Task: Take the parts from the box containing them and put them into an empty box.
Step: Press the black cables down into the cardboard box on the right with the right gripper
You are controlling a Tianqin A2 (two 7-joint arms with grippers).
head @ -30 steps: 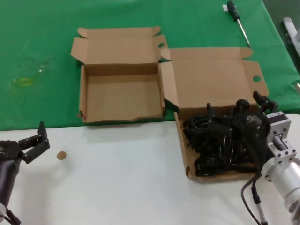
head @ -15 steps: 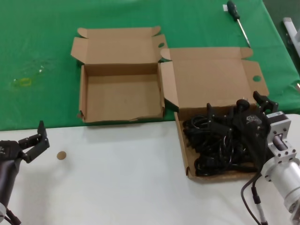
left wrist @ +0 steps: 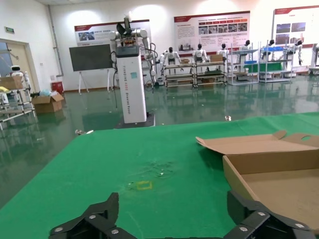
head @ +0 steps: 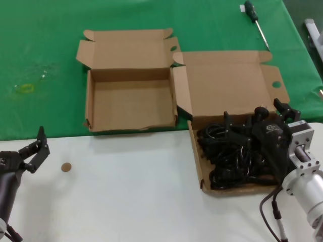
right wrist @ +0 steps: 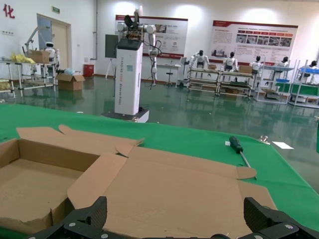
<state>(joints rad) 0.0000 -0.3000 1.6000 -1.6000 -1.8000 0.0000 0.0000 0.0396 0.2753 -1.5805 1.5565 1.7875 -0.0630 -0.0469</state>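
The parts, black looped power cords, lie tangled in the wider cardboard box at the right, whose broad lid stands open behind it. My right gripper hangs open just above the cords at the box's back right, with nothing between its fingers. The narrower empty box, with a wavy front wall, sits to the left of the cord box and also shows as the empty box in the left wrist view. My left gripper is closing over the white table at the near left, holding nothing.
A dark-handled screwdriver lies on the green cloth at the far right. A small brown disc sits on the white table near my left gripper. A yellowish mark is on the cloth at the left.
My left gripper has shifted slightly to the left. The right gripper and the cords have barely moved.
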